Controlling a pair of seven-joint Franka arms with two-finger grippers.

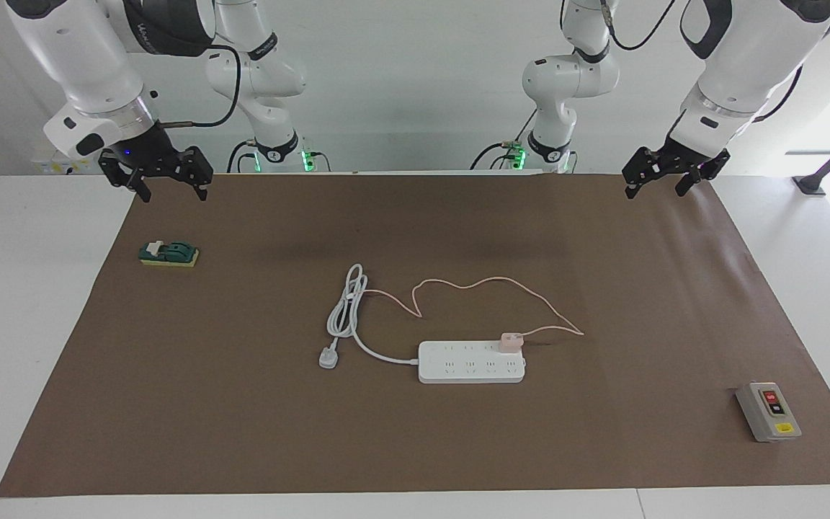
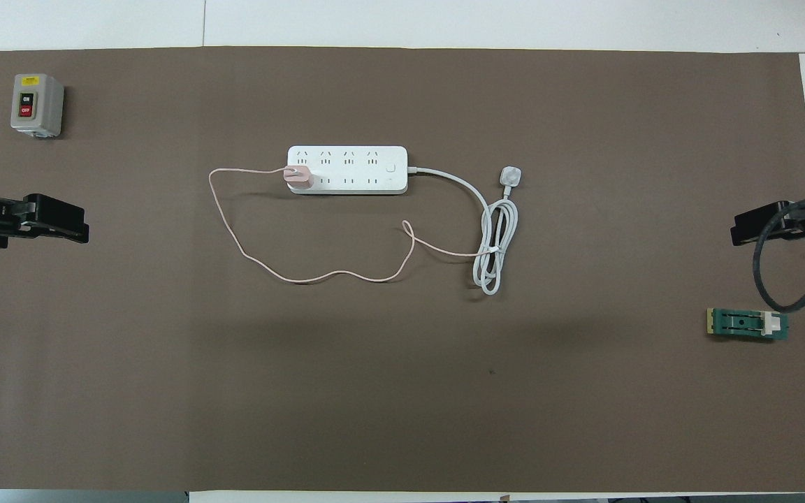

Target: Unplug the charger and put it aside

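Note:
The pale pink charger [image 1: 511,341] [image 2: 298,176] is plugged into the white power strip [image 1: 470,362] [image 2: 346,170], at the strip's end toward the left arm, in the socket row nearer the robots. Its thin pink cable [image 1: 487,281] [image 2: 305,278] loops over the mat toward the robots. My left gripper [image 1: 656,191] [image 2: 60,220] hangs open and empty over the mat's edge at the left arm's end. My right gripper [image 1: 172,193] [image 2: 745,230] hangs open and empty over the mat's edge at the right arm's end. Both are well away from the charger.
The strip's thick white cord ends in a round white plug [image 1: 328,358] [image 2: 511,175] lying loose on the brown mat [image 1: 415,447] [image 2: 402,391]. A grey ON/OFF switch box [image 1: 768,412] [image 2: 37,105] stands at the left arm's end. A green and yellow block [image 1: 169,254] [image 2: 747,324] lies near the right gripper.

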